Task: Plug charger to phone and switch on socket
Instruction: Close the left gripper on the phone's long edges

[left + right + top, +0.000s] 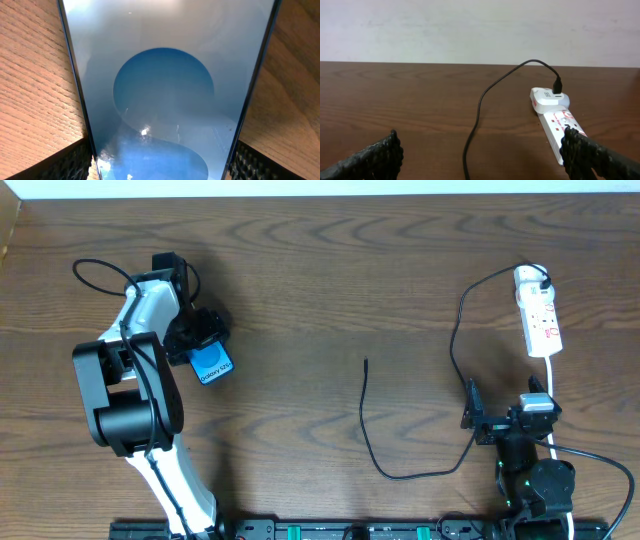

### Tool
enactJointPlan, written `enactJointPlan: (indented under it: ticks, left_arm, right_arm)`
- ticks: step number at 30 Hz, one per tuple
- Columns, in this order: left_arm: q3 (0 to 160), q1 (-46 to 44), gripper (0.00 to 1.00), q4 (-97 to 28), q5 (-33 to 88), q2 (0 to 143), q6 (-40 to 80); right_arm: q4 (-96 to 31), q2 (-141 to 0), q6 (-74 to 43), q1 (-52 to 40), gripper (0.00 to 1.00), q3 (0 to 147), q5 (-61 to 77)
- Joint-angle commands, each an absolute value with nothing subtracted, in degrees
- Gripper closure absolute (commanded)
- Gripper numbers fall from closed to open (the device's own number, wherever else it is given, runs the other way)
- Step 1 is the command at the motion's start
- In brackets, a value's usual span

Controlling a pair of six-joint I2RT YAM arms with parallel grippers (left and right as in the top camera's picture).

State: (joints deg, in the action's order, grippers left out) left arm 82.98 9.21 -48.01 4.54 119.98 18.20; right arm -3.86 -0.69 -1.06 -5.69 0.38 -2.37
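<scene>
The phone [212, 365] lies on the table at the left, blue screen up, and fills the left wrist view [165, 75]. My left gripper [204, 348] [162, 162] straddles it, and its pads [72, 164] rest against the two long edges. The white socket [540, 320] [559, 121] lies at the far right. The white charger [365, 420] [479, 102] sits in the socket's far end, with a black cable plugged into it. Its cable loops across the table to a free tip [366, 362] near the middle. My right gripper [505, 420] [480, 160] stands open, short of the socket and above the cable.
The socket's thick white cord [551, 395] runs toward me past the right arm. A thin black wire [95, 270] loops behind the left arm. Bare wooden table [300, 280] lies between phone and cable tip, with a pale wall [470, 30] beyond the far edge.
</scene>
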Motion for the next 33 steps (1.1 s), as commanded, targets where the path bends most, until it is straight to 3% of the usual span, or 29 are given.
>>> enactJointPlan:
  ticks: [1, 27, 33]
  left_arm:
    - [81.58, 9.21, 0.14, -48.47, 4.12, 120.73, 18.35]
    - [81.58, 9.21, 0.26, -48.36, 4.08, 120.73, 18.31]
    - [81.58, 9.21, 0.34, -48.31, 4.10, 120.73, 18.31]
  right_arm:
    - [-4.08, -0.43, -1.65, -6.04, 0.01, 0.32, -2.87]
    - [-4.08, -0.43, -1.65, -6.04, 0.01, 0.32, -2.87]
    - [-4.08, -0.43, -1.65, -6.04, 0.01, 0.32, -2.87]
